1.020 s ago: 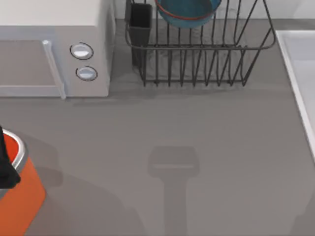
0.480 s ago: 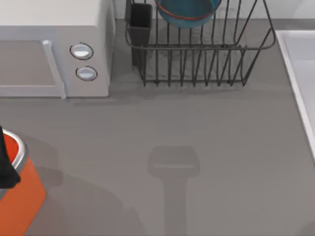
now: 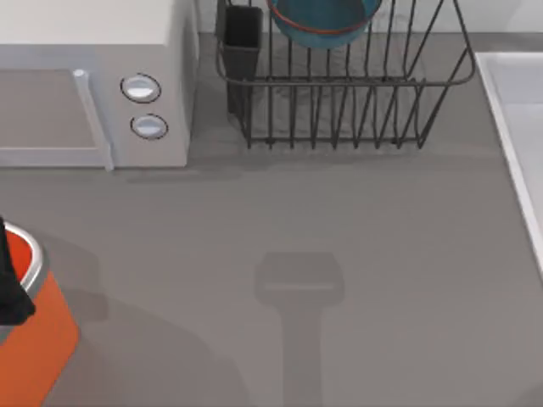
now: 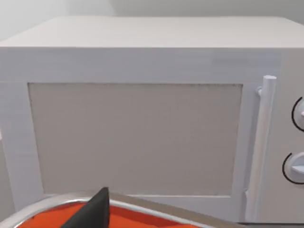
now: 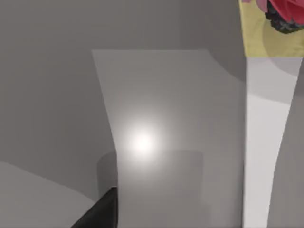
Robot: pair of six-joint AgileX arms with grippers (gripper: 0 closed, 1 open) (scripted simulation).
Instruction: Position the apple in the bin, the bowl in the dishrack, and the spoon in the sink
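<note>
The blue-teal bowl point(image 3: 322, 21) sits inside the black wire dishrack point(image 3: 339, 110) at the back of the table. The orange bin point(image 3: 38, 331) with its silver rim stands at the front left. My left gripper point(image 3: 8, 284) hangs over the bin's opening; its dark tip point(image 4: 95, 211) sits just above the bin's rim point(image 4: 52, 204). The sink point(image 3: 509, 127) lies along the right edge. A dark part of my right gripper point(image 5: 99, 211) hangs over pale grey surfaces. The apple and the spoon are out of view.
A white microwave point(image 3: 85, 85) with two round knobs stands at the back left, and its door point(image 4: 137, 137) faces the left wrist camera. The dishrack's dark utensil cup point(image 3: 243, 38) is at its left corner. A soft arm shadow point(image 3: 299, 288) lies on the grey tabletop.
A faint shadow at the table's front right corner has shrunk. The left gripper, bin, bowl and rack have not moved.
</note>
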